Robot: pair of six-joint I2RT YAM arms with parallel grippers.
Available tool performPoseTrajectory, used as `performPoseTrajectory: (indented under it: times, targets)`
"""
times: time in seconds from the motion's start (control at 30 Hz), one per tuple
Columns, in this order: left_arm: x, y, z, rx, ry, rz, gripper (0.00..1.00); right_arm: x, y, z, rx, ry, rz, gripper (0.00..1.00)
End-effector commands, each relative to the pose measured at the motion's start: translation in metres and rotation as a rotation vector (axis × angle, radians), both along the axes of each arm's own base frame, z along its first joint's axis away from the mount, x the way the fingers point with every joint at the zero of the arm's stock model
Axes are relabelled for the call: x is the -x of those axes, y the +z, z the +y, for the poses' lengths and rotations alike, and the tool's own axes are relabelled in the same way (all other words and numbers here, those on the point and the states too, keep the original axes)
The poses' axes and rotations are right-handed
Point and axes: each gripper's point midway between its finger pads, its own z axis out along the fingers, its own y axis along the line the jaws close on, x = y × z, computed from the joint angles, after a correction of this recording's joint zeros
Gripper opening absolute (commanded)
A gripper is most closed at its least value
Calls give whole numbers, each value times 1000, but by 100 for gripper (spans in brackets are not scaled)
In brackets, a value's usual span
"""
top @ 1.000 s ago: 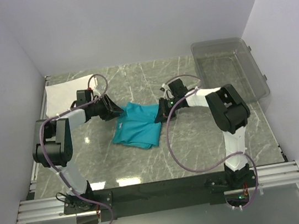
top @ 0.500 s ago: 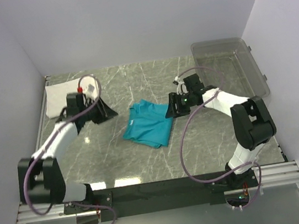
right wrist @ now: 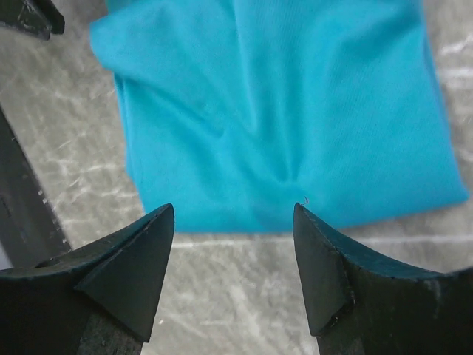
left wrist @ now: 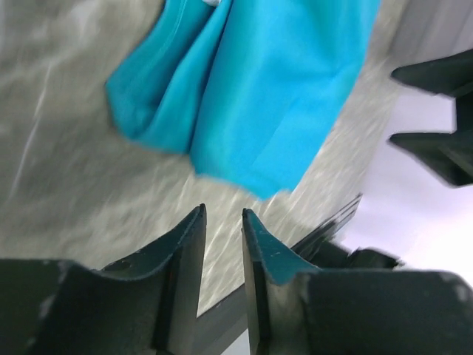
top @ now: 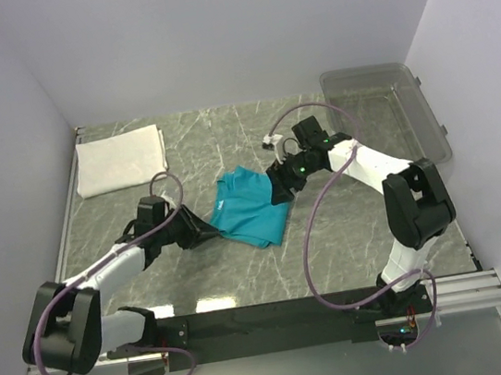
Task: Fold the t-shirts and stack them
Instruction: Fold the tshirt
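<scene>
The teal t-shirt (top: pixel 249 208) lies folded in a rough rectangle in the middle of the table. In the right wrist view it (right wrist: pixel 281 111) fills the upper part, its edge just beyond my right gripper (right wrist: pixel 233 214), which is wide open and empty. From above, the right gripper (top: pixel 278 184) is at the shirt's right edge. My left gripper (top: pixel 207 235) is low at the shirt's near-left corner. Up close, the left gripper (left wrist: pixel 223 214) shows a narrow empty gap, just short of the teal cloth (left wrist: pixel 251 89). The white folded piece (top: pixel 121 161) lies at the far left.
A clear plastic bin (top: pixel 386 122) stands at the far right of the marble table (top: pixel 359 228). White walls close in the back and both sides. Purple cables loop off both arms.
The right gripper has opened and let go of the teal shirt, which now lies further right. The left arm swung from the shirt's far-left side down to its near-left corner.
</scene>
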Motion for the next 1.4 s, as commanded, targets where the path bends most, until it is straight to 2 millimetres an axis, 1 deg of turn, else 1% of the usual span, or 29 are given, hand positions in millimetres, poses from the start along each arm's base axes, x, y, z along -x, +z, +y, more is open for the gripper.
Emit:
performPoseTrajectory:
  times: [0.0, 0.03, 0.07, 0.1, 0.2, 0.27, 0.33, 0.5, 0.53, 0.6, 0.63, 0.7, 0.83, 0.87, 0.9, 1.0, 1.1, 1.17, 1.2, 1.23, 1.27, 1.3, 1.37]
  targets:
    - [-30, 19, -14, 91, 47, -61, 32, -39, 2, 6, 29, -20, -101, 72]
    - [-32, 15, -18, 91, 37, -47, 29, -49, 11, 9, 20, -30, -111, 73]
    - [-37, 19, -21, 90, 25, -59, 28, -50, 9, 12, 16, -28, -96, 73]
    - [-38, 18, -25, 77, 15, -63, 27, -51, 11, 15, 3, -30, -92, 73]
    - [-45, 16, -25, 5, 5, -53, 28, -53, 18, 20, -30, -47, -86, 74]
    - [-46, 18, -23, -14, 6, -58, 36, -52, 19, 21, -34, -49, -81, 74]
    - [-48, 16, -20, -30, 25, -59, 42, -50, 17, 20, -32, -53, -72, 74]
    - [-46, 7, -18, -45, 33, -27, 47, -42, 9, 18, -29, -58, -29, 74]
    - [-45, 3, -17, -54, 28, -17, 49, -41, 9, 19, -31, -57, -28, 74]
    - [-47, 2, -16, -70, 32, -24, 49, -41, 10, 19, -34, -59, -29, 74]
    - [-44, -4, -13, -90, 28, -4, 48, -40, 9, 18, -30, -60, -26, 74]
    - [-44, -6, -12, -100, 24, -1, 46, -40, 9, 18, -28, -61, -24, 74]
    - [-43, -13, -14, -97, 7, 11, 33, -41, 8, 17, -22, -66, -30, 74]
    - [-40, -17, -14, -96, 4, 26, 31, -42, 7, 16, -18, -70, -30, 75]
    - [-40, -18, -17, -86, -4, 23, 21, -43, 8, 16, -17, -71, -34, 75]
    - [-42, -19, -19, -71, 0, 18, 1, -46, 9, 16, -14, -77, -44, 75]
    - [-41, -19, -17, -70, 15, 13, 1, -51, 11, 15, -8, -87, -64, 75]
    - [-35, -23, -12, -88, 32, 33, 1, -56, 15, 13, -6, -97, -77, 75]
    - [-35, -19, -8, -92, 52, 27, 1, -59, 16, 11, -4, -108, -82, 75]
    - [-33, -25, -1, -118, 84, 33, 1, -62, 15, 11, -4, -114, -81, 75]
    - [-33, -24, 4, -125, 106, 30, 1, -66, 19, 11, -8, -119, -92, 75]
    - [-34, -19, 7, -117, 133, 17, 1, -67, 18, 11, -3, -124, -92, 75]
    - [-32, -21, 13, -122, 163, 20, 1, -71, 18, 11, -4, -135, -93, 75]
